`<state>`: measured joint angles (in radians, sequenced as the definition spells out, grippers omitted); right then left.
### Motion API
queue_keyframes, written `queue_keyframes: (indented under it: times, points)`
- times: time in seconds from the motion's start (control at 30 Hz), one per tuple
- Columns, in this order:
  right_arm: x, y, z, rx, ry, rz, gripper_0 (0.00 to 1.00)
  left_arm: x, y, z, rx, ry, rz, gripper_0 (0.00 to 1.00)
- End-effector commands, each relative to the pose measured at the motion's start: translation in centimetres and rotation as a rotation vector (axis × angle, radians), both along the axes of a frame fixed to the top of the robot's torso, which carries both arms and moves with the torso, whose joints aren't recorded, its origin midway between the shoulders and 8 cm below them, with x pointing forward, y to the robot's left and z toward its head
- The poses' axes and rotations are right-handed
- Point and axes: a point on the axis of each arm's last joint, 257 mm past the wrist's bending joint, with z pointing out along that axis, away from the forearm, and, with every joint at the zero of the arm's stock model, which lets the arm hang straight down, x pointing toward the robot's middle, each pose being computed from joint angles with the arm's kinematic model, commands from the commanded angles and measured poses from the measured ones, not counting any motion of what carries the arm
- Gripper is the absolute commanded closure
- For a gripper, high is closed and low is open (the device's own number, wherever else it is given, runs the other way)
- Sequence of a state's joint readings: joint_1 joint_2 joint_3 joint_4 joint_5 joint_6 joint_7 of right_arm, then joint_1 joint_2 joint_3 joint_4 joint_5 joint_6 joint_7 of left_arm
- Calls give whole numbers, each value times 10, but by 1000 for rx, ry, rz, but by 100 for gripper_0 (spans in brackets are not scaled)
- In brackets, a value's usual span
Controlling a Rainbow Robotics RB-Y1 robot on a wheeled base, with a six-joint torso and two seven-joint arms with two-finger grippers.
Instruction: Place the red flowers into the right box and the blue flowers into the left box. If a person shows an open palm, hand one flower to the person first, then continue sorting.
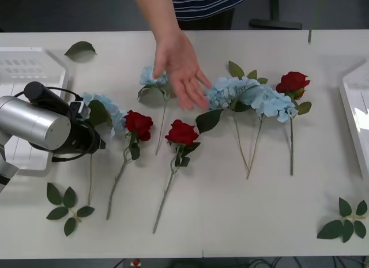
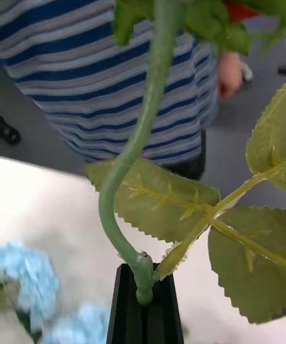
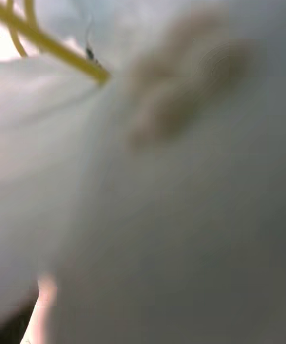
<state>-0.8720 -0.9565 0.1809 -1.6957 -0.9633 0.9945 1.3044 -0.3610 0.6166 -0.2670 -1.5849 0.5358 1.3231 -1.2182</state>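
My right gripper (image 2: 143, 272) is shut on the bent end of a green stem (image 2: 137, 141). The stem rises past serrated leaves to a bit of red bloom (image 2: 238, 10), in front of a person in a striped shirt. That person's hand (image 1: 180, 72) reaches over the table with an open palm. Three red flowers (image 1: 138, 124) (image 1: 182, 132) (image 1: 293, 82) lie on the table among several blue flowers (image 1: 230, 92) (image 1: 274, 102) (image 1: 153, 76). My left arm's wrist (image 1: 78, 135) hangs over the leftmost blue flower (image 1: 106, 109), beside the left box (image 1: 29, 63). The right box (image 1: 353, 101) is at the right edge.
Loose green leaf sprigs lie at the front left (image 1: 66, 207), the front right (image 1: 346, 219) and the back left (image 1: 81, 47). The table's front strip between the stems and the edge is bare white.
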Motion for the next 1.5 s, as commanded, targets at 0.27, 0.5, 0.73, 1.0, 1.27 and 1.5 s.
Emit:
queue_keyframes:
  times: [0.27, 0.5, 0.73, 1.0, 1.27, 1.5]
  points:
    - [29, 46, 72, -8, -120, -67, 100, -4, 1, -1, -4, 0, 3, 0]
    - [33, 56, 72, -18, -143, -73, 100, -4, 1, -1, -4, 0, 3, 0]
    - [37, 71, 68, -3, -153, -94, 100, -4, 1, -1, -4, 0, 3, 0]
    - [38, 71, 65, -3, -149, -100, 100, -4, 1, -1, -4, 0, 3, 0]
    - [38, 72, 64, -2, -148, -99, 98, -4, 1, -1, -4, 0, 3, 0]
    - [38, 72, 64, -2, -148, -99, 97, -4, 1, -1, -4, 0, 3, 0]
